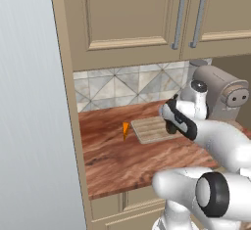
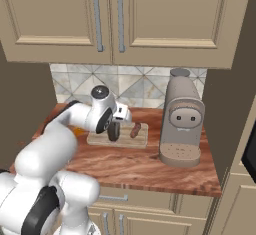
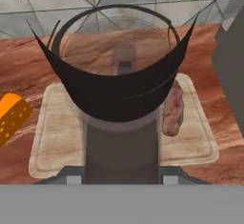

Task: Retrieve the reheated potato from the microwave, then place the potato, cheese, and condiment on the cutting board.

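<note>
One coffee machine (image 2: 181, 121) right of cutting board (image 2: 141, 138); cheese (image 1: 125, 129) left.

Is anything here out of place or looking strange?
Only the cheese: it lies on the countertop left of the cutting board, not on it. The potato is on the board; the gripper holds the condiment over it.

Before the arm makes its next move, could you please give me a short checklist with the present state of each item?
1. Potato lying on the cutting board: ok.
2. Condiment bottle held in the gripper over the board: ok.
3. Bottle resting on the board: cannot tell.
4. Cheese on the board: not ok, it sits on the countertop beside it.
5. Coffee machine apart from the board: ok.
</note>
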Controlling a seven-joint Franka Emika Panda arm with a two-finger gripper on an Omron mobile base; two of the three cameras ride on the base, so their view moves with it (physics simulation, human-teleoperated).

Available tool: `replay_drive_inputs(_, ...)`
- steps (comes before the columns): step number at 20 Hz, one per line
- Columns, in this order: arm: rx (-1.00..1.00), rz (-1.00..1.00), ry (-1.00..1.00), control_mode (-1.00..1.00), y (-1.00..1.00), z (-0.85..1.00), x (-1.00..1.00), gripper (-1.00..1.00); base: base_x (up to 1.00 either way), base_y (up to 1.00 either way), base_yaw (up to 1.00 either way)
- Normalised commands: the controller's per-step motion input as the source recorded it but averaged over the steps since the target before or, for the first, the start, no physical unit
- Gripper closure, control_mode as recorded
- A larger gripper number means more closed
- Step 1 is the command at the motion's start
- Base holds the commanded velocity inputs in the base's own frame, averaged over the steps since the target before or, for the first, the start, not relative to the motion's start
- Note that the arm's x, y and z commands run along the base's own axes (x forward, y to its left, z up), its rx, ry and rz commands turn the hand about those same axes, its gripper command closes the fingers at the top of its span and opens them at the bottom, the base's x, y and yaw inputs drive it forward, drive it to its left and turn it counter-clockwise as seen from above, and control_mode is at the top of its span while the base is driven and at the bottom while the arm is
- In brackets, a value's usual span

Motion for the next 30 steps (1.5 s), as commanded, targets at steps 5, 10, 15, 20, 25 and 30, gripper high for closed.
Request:
replay_drive_inputs(5, -0.10, 0.00, 0.00, -1.00, -0.03, -0.25, 0.48, 1.00, 0.00, 0.00, 0.00)
replay_drive_inputs(10, -0.01, 0.01, 0.00, -1.00, -0.08, -0.38, 0.32, 1.00, 0.00, 0.00, 0.00)
replay_drive_inputs(15, 0.00, 0.03, -0.01, -1.00, -0.13, -0.24, 0.31, 1.00, 0.00, 0.00, 0.00)
replay_drive_inputs(20, 0.00, 0.03, -0.08, -1.00, -0.08, -0.15, 0.28, 1.00, 0.00, 0.00, 0.00)
replay_drive_inputs(25, 0.00, 0.03, -0.11, -1.00, 0.02, -0.25, 0.02, 1.00, 0.00, 0.00, 0.00)
replay_drive_inputs(30, 0.00, 0.00, -0.01, -1.00, 0.06, -0.33, 0.00, -1.00, 0.00, 0.00, 0.00)
